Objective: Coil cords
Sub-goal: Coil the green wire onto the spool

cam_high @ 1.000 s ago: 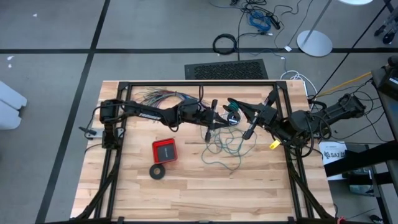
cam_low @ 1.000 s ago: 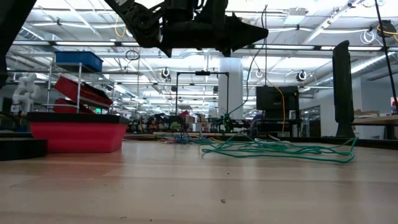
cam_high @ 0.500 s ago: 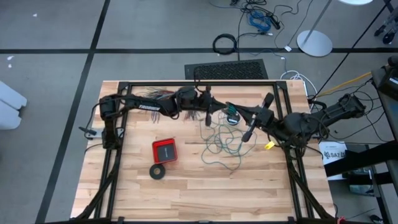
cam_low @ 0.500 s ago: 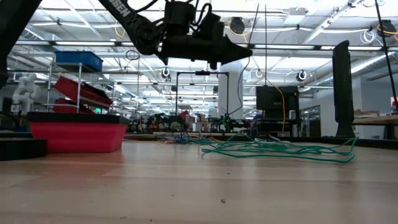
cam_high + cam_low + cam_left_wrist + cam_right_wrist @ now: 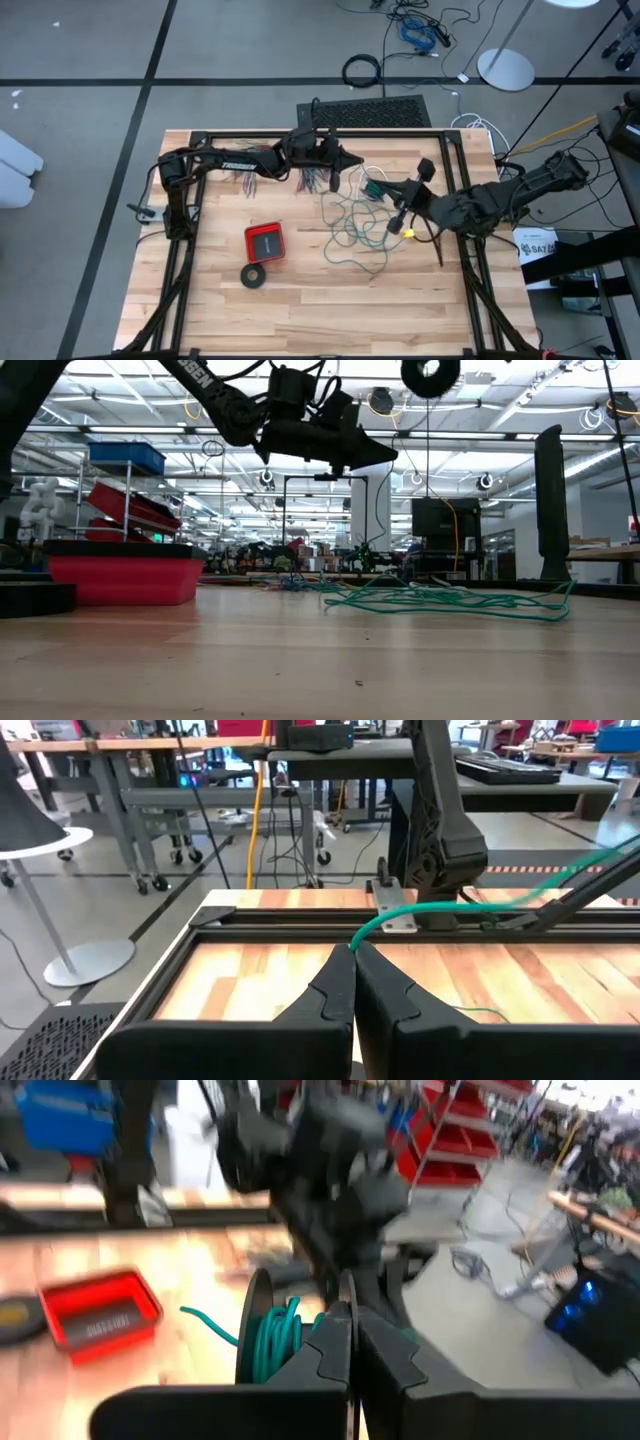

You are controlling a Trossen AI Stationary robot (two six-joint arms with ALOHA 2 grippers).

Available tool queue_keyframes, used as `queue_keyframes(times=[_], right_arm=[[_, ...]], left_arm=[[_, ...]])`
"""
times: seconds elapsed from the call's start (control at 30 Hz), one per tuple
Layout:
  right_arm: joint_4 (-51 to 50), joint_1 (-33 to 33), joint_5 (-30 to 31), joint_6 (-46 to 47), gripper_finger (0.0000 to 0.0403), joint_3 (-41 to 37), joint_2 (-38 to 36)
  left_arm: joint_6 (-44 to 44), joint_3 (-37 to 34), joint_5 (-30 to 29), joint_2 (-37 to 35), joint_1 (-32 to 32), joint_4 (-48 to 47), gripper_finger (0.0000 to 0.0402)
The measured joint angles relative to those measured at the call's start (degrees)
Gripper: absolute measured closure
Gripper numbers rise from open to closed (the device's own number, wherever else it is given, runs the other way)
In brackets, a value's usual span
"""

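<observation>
Both claws are clenched: since a second ago our left gripper [image 5: 352,952] has pinched the teal wire [image 5: 455,904] and carried it toward the table's far edge, while our right gripper [image 5: 352,1318] grips the small coil [image 5: 272,1335], so winding can continue

The right wrist view is smeared by motion: the red tray [image 5: 98,1316] carries lettering too blurred to read, and a dark object [image 5: 18,1318] beside it runs off the frame's edge. The teal-green wire [image 5: 276,1338] wound between dark discs is partly hidden behind the right gripper [image 5: 352,1330]. From above, the white cord [image 5: 378,171] near the table's far edge is too thin to trace where it crosses the wire. In the low view, a black ring [image 5: 430,374] overhead is cut off by the picture's top edge.
</observation>
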Motion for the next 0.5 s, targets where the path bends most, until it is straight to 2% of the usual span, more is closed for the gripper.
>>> queue_keyframes(times=[0.27, 0.5], right_arm=[[-16.19, -1.76, -1.32, 10.67, 0.0403, 0.0, 0.0], [-22.49, -4.84, -4.1, 13.4, 0.0403, 0.0, 2.07]], left_arm=[[0.48, 3.49, 0.48, -0.02, 0.09, -5.91, 0.0401], [0.5, 6.18, 0.46, -0.04, -0.24, -10.21, 0.0401]])
